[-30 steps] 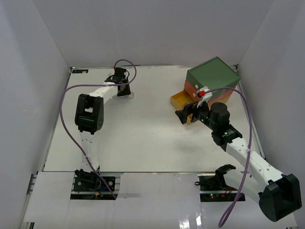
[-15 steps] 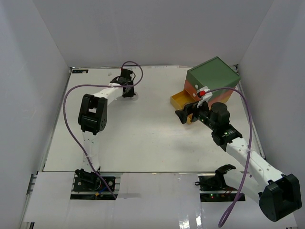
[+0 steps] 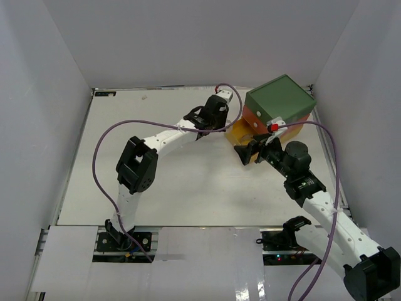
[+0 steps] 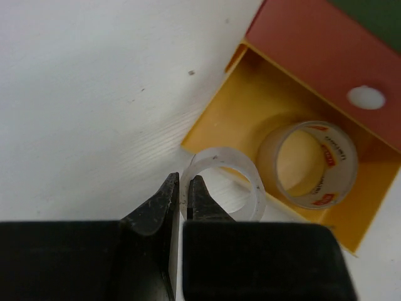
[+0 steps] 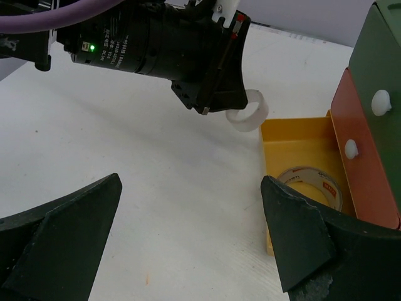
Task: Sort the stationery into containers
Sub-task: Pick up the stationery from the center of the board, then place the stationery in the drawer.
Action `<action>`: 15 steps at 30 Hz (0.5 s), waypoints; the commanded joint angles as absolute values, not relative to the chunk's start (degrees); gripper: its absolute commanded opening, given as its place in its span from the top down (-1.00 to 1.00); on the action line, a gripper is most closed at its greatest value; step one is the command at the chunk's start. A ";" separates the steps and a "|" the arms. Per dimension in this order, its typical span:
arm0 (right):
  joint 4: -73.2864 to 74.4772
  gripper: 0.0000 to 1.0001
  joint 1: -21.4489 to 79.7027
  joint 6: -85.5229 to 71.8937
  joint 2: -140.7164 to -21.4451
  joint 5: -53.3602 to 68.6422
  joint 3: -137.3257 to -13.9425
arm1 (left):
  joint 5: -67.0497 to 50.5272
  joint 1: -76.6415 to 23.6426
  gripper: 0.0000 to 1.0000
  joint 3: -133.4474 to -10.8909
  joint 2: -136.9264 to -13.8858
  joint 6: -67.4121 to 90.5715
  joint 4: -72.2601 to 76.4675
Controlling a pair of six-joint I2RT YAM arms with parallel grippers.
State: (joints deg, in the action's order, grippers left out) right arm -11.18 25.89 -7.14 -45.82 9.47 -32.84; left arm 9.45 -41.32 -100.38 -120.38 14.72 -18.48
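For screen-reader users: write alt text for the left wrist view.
The left gripper pinches the wall of a small clear tape roll at the near edge of an open yellow drawer. A larger tape roll lies inside, below an orange-red drawer front.

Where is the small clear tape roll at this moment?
In the left wrist view, the small clear tape roll is pinched by the left gripper, at the corner of the open yellow drawer, which holds the larger tape roll.
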 commanded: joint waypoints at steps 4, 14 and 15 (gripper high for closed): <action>-12.04 -0.96 25.66 -7.38 -41.40 8.53 -31.20 | 12.57 -43.50 0.89 -101.43 -117.51 11.95 -11.61; -10.64 -0.96 25.66 -7.30 -36.39 7.65 -28.13 | 11.96 -44.12 0.88 -102.30 -121.20 9.67 -1.15; -10.55 -0.96 25.66 -7.21 -35.78 7.47 -27.95 | 11.69 -44.21 0.88 -102.48 -121.46 9.49 -0.88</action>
